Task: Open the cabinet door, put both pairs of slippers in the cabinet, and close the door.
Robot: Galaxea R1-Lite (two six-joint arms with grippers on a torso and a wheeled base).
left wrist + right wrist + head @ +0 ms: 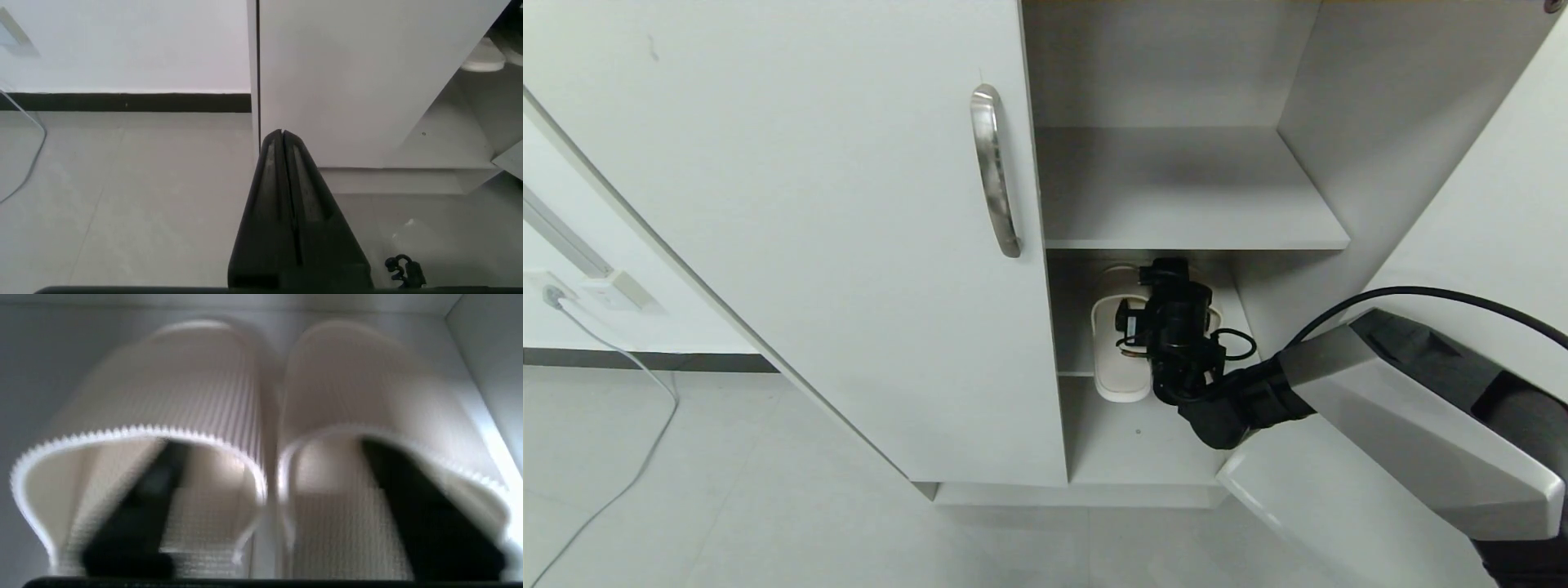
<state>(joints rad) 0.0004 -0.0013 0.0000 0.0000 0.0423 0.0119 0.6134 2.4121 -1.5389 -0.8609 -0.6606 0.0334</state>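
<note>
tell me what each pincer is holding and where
Nothing seems held: right pincer is open, one finger inside each of the slippers lying in the cabinet; left pincer is shut, empty.

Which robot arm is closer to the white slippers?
Right. The right tool is in the cabinet, its fingers inside the slippers; the left tool hangs shut outside, over the floor.

The right arm covers most of the pair of slippers (1112, 376) in the cabinet's (1192, 188) lower compartment, leaving one pale side uncovered. In the right wrist view both slippers are blurred, their heels cut off at the edge. The dark fingers (131, 527) of the right claw (274, 449), one inside each, are soft smears.
</note>
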